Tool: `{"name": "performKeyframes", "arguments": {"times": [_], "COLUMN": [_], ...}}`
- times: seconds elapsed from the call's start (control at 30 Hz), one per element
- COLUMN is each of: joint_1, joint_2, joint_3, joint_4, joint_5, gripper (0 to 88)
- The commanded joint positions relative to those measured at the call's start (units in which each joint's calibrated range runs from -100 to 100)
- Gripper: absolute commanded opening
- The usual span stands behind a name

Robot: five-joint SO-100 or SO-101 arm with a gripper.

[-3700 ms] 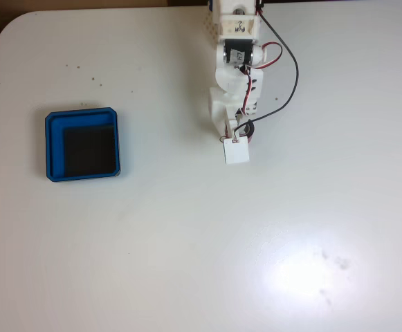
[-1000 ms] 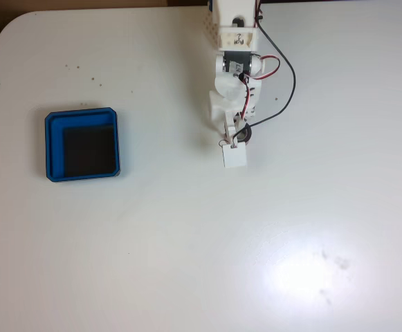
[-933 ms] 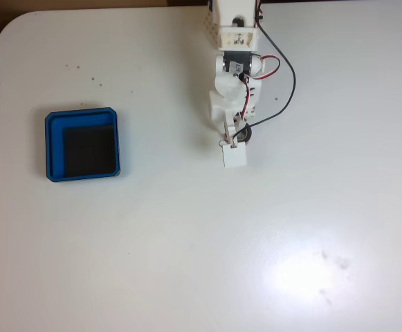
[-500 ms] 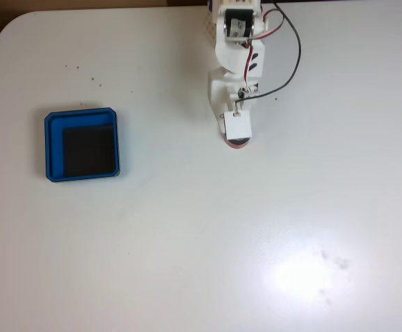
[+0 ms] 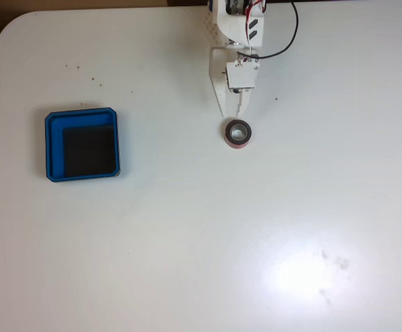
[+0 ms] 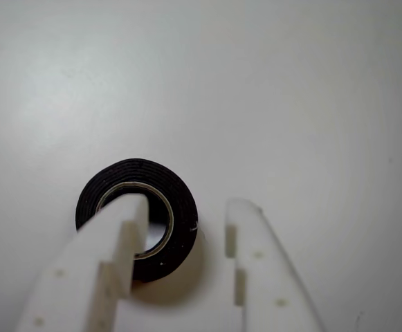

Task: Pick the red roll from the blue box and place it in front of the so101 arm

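Note:
The red roll (image 5: 236,144) lies flat on the white table, hole up, just below the so101 arm (image 5: 239,28) in the fixed view. My gripper (image 5: 234,114) hangs open right above it, its tips ending just short of the roll. The wrist view shows the roll (image 6: 93,197) dark with a greyish core; the left fingertip (image 6: 128,214) overlaps its hole and the right fingertip (image 6: 245,221) stands beside it, so the gripper (image 6: 185,205) holds nothing. Far to the left sits the blue box (image 5: 54,145), with just its black floor pad inside.
The white table (image 5: 256,242) stretches wide below and to the right of the roll. Its rounded corner and left edge are at the upper left. Red and black wires (image 5: 284,45) loop beside the arm.
The gripper has opened and the arm has drawn back toward the top edge. The roll, held under the gripper a second ago, now lies free on the table.

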Motion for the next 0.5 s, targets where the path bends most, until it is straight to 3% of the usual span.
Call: {"name": "performKeyframes", "arguments": {"times": [0.0, 0.47], "joint_1": [-0.5, -3.2], "joint_2": [-3.7, -5.3], "joint_3": [2.8, 13.5], "joint_4": [-1.2, -13.5], "joint_5": [0.1, -0.3], "gripper": [10.4, 10.4]}}
